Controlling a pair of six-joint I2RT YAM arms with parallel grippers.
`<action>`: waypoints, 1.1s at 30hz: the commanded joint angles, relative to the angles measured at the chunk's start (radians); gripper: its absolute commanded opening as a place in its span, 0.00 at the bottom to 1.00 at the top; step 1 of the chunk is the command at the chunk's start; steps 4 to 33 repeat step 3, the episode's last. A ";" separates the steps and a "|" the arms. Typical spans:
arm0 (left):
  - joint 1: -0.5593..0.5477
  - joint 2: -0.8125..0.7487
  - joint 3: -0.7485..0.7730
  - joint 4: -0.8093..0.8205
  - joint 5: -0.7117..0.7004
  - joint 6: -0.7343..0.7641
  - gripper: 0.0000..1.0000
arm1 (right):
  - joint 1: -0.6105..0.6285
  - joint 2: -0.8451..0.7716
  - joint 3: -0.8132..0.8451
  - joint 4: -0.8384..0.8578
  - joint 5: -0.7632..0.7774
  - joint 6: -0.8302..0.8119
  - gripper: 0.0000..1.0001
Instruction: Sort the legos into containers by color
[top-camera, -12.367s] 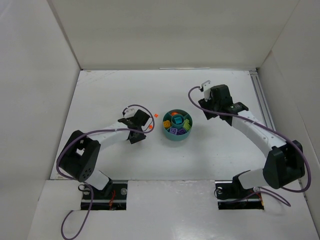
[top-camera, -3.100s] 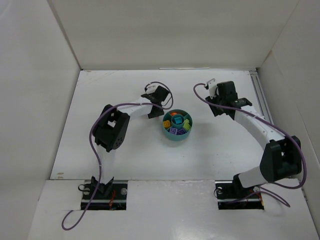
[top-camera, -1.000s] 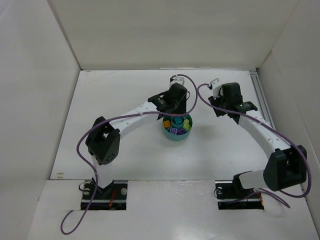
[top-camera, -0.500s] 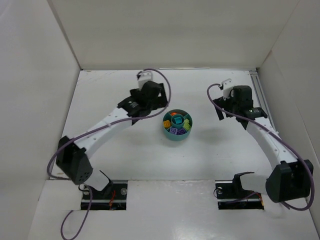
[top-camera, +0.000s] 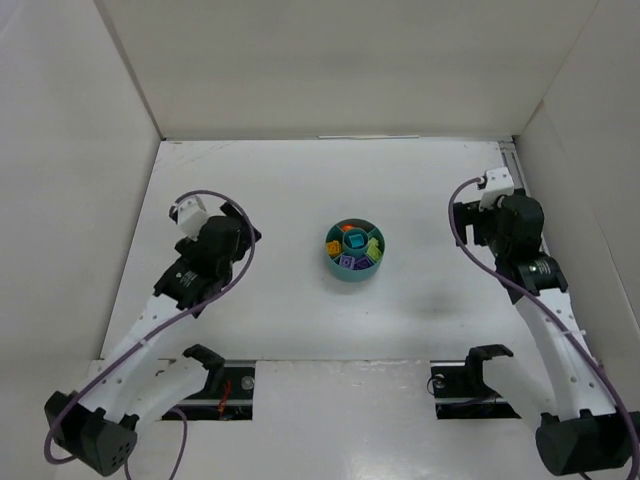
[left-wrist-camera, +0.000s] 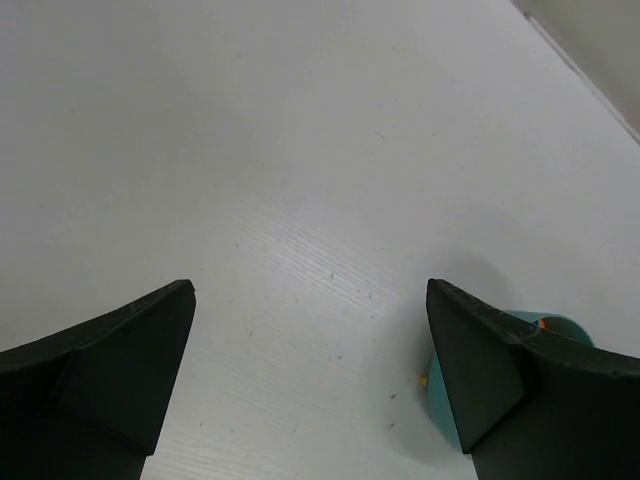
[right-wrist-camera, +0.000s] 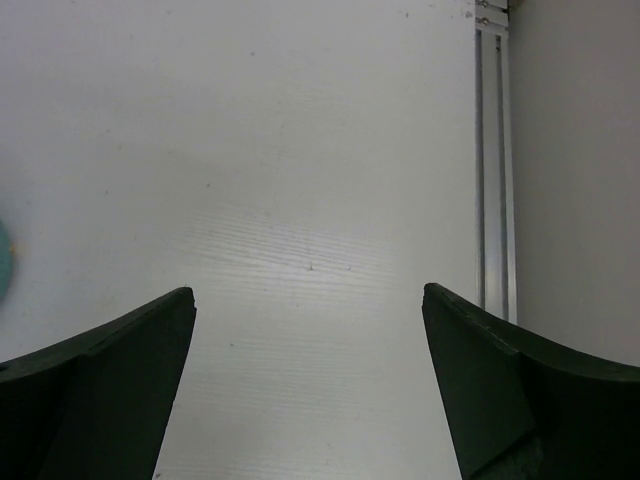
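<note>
1. White walls (top-camera: 330, 70) box in your counter (top-camera: 300, 180) on the left, far and right; a metal rail (right-wrist-camera: 490, 150) runs along its right edge, near the right tool (right-wrist-camera: 308, 292).
2. Your left tool (left-wrist-camera: 308, 290) hangs well left of the dish (top-camera: 354, 251), jaws spread wide and gripping nothing. The right tool is the same, well to the dish's right.
3. The dish stands mid-counter, upright, mouth up; being round, it has no long axis.
4. The legos (top-camera: 349, 262) lie in its compartments, too small to tell their direction.
</note>
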 joint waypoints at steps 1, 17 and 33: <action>-0.002 -0.033 -0.017 0.032 0.002 -0.037 1.00 | -0.004 -0.021 -0.031 0.027 0.000 0.019 1.00; -0.002 -0.034 -0.017 0.041 0.011 -0.037 1.00 | -0.004 -0.021 -0.031 0.027 -0.052 0.019 1.00; -0.002 -0.034 -0.017 0.041 0.011 -0.037 1.00 | -0.004 -0.021 -0.031 0.027 -0.052 0.019 1.00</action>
